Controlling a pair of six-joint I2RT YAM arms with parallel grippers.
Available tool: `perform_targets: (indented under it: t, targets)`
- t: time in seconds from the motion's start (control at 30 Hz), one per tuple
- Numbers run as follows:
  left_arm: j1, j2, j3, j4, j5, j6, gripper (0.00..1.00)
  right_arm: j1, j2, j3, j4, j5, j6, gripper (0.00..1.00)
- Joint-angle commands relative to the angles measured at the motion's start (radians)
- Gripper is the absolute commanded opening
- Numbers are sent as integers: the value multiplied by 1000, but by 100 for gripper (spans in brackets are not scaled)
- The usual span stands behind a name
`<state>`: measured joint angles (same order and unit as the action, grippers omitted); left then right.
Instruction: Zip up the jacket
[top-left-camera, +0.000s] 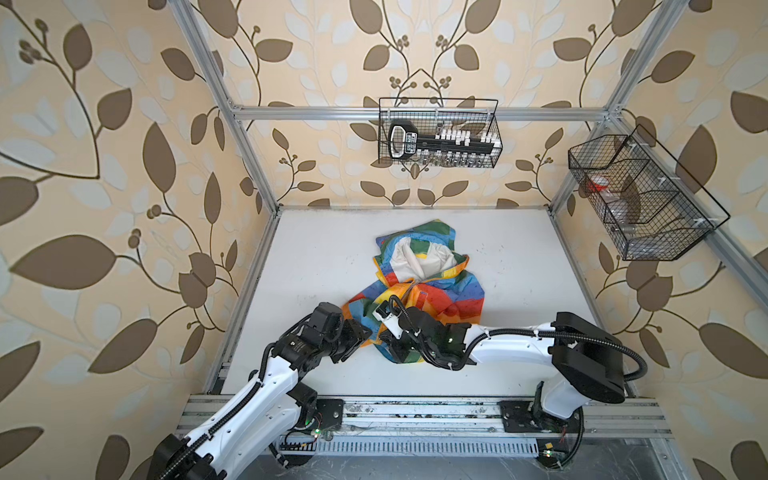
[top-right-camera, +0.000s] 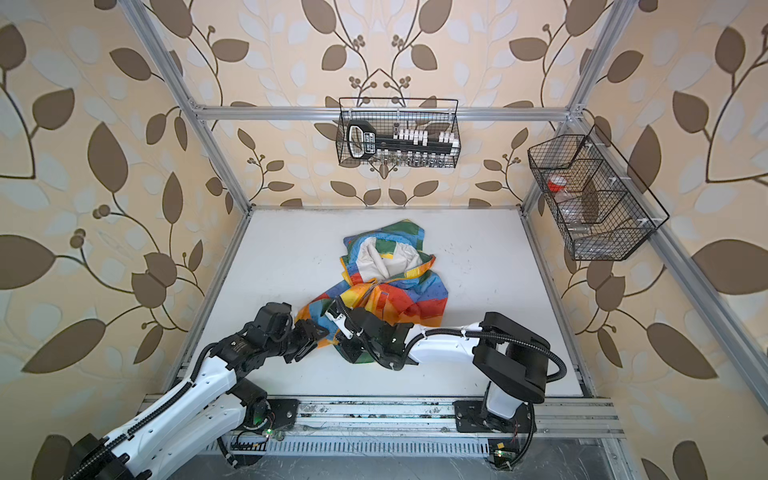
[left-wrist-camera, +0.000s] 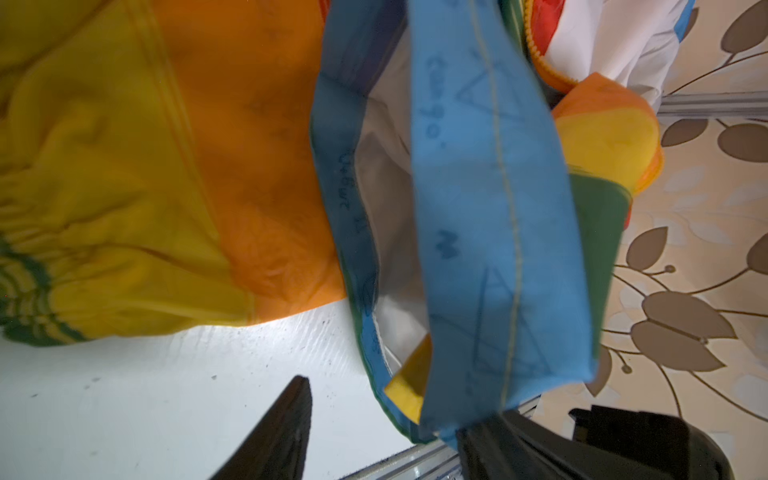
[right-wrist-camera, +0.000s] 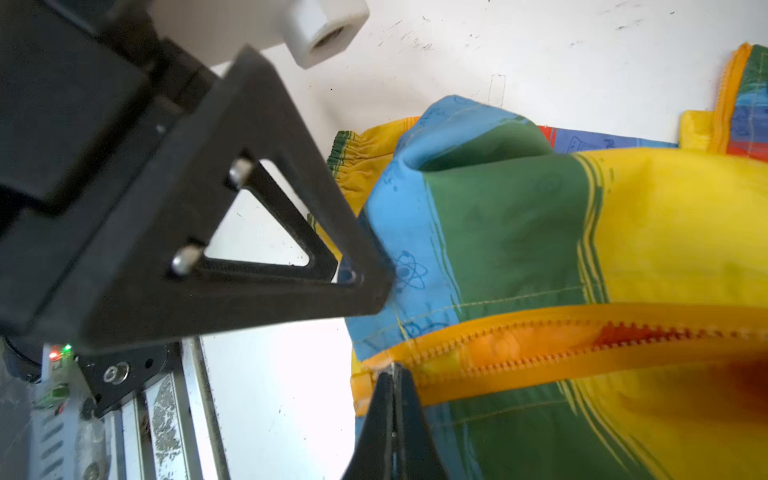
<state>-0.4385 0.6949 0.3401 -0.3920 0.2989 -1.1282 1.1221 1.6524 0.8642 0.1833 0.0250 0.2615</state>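
Note:
The rainbow jacket (top-left-camera: 419, 282) (top-right-camera: 390, 282) lies crumpled on the middle of the white table, with its hood and off-white lining toward the back. My right gripper (right-wrist-camera: 392, 370) is shut on the near end of the orange zipper (right-wrist-camera: 582, 345), at the jacket's hem. Further along the zipper the two rows of teeth stand apart. My left gripper (left-wrist-camera: 390, 407) (top-left-camera: 365, 332) is open at the jacket's left hem. A blue fold (left-wrist-camera: 490, 249) hangs against one of its fingers (left-wrist-camera: 490, 440). The other finger (left-wrist-camera: 291, 419) stands over bare table.
The white table (top-left-camera: 311, 257) has bare room on all sides of the jacket. A wire basket (top-left-camera: 440, 133) with tools hangs on the back rail and another (top-left-camera: 640, 199) on the right rail. An aluminium rail (top-left-camera: 415, 411) runs along the front edge.

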Motion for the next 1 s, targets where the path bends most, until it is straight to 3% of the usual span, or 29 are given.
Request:
perform_targets:
  t: [0.0,0.17,0.37,0.7,0.97]
  targets:
    - [1,-64,-63,152,-34,-175,56,-7,-11,19,17,-25,9,0]
    - [1,-103,-133,284,-41,-276,56,-15,-17,15,28,-42,23,0]
    - [-10,-37,-146,404,-17,-322,53,-24,-24,9,43,-58,41,0]
    - [-65,-33,-170,448,-60,-366,51,-35,-29,1,62,-72,62,0]
    - [-89,-38,-187,469,-99,-383,35,-41,-29,1,64,-82,68,0]
